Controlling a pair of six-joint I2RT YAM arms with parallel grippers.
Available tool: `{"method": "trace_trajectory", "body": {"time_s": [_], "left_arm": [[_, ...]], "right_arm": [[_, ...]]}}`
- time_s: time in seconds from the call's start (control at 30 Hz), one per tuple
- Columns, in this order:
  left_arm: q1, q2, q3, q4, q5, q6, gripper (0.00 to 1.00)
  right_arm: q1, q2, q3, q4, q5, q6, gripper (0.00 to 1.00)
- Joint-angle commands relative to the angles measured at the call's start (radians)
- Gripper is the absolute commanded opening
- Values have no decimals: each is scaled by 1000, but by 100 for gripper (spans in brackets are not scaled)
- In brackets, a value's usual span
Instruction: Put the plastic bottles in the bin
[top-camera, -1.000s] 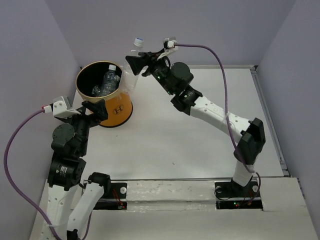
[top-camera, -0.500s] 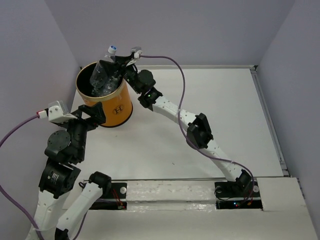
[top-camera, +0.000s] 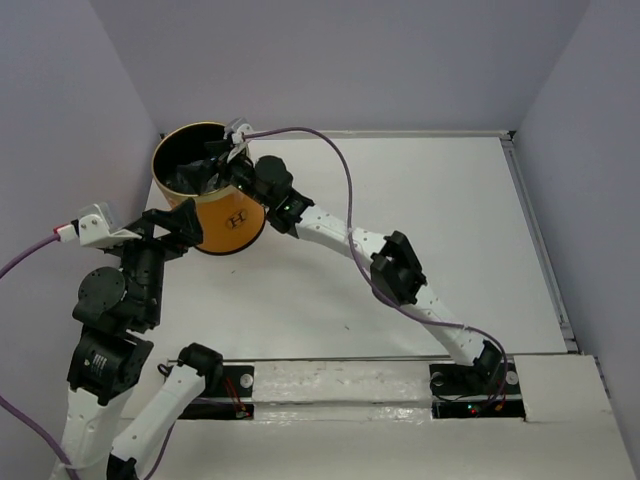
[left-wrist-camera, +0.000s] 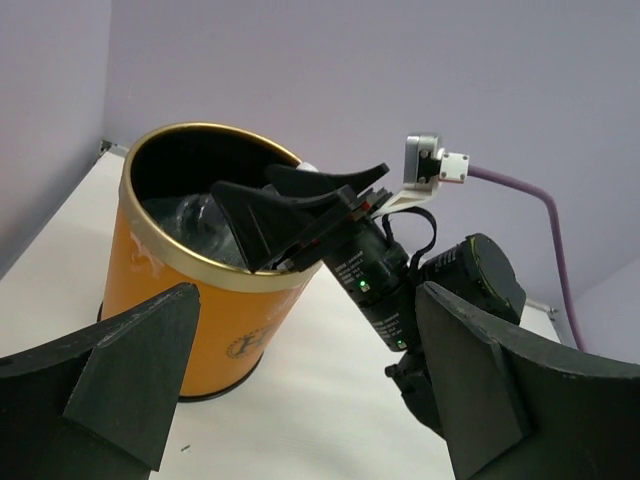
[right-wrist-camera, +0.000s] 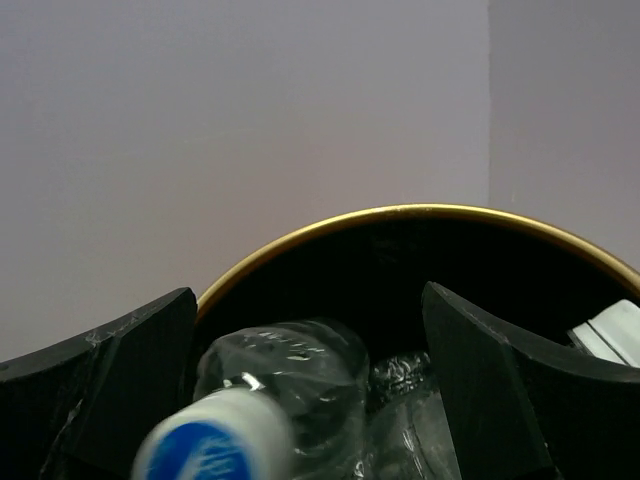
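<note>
The right gripper hangs over the mouth of the bin, which stands at the far left of the table. Its jaws are spread wide with nothing gripped. Just below them a plastic bottle with a blue-and-white cap lies inside the bin on other clear bottles. The left gripper hovers at the bin's near side, also wide open and empty.
</note>
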Motion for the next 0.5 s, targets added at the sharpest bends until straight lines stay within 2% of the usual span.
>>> {"method": "trace_trajectory", "body": {"time_s": [0.0,0.2,0.3,0.37,0.47], "left_arm": [[-3,36,83,15,-27,29,99],[-3,91,171,21,-46,63,99],[-3,110,189,8,-41,68,99],[-1,119,206,2,-27,62,99],[-3,117,208,1,25,59,99]], "right_arm": [[-2,-159,-21,-86,-20,-26,100],[-2,-374,-194,-103,-8,-7,100],[-2,-467,-228,-118,4,-15,100],[-2,-518,-294,-124,21,-32,100],[-2,-670,-480,-112,44,-38,98]]}}
